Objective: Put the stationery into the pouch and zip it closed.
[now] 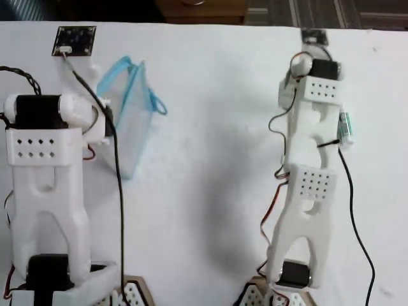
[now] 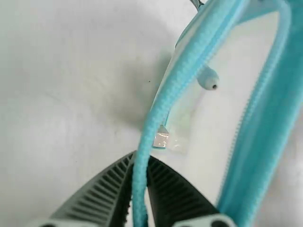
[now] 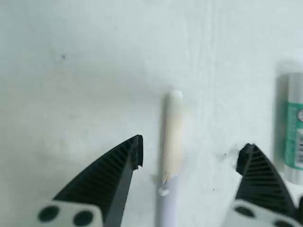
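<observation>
Left claw (image 2: 140,163): clenched on the pouch (image 2: 265,118), with both ribbed fingers (image 2: 106,189) pinching one teal zip edge (image 2: 189,66) that runs up between them.
Pouch, close: clear plastic with teal trim. The mouth gapes, the second zip edge (image 2: 258,123) standing well apart from the pinched one. A small teal pull (image 2: 208,81) hangs just beside the pinched edge.
Pouch, high view: on the left half of the table (image 1: 210,159), toward the rear, right at the tip of the left arm (image 1: 44,159). The pouch (image 1: 131,118) stands up on its edge rather than lying flat, and a teal loop (image 1: 158,105) sticks out on the side away from the arm.
Right claw (image 3: 191,149): released, the fingers spread wide and gripping nothing. It hangs low over the table.
Pen (image 3: 173,137): lies flat on the table between the spread fingers, touching neither. It has a cream upper part with a white tip and a pale lilac lower part; cannot tell pen from pencil.
Tube (image 3: 291,127): a green-and-white cylinder lying on the table just outside one finger, roughly parallel to the pen.
Tube, high view: beside the right arm (image 1: 309,178) on its outer side, the tube (image 1: 345,125) well apart from the pouch.
Stationery vs pouch: pen and tube both lie on the table — neither is in the pouch.
Other: black square board (image 1: 75,39) at the rear left, and a dark cable (image 1: 118,191) runs from it past the left arm toward the front edge.
</observation>
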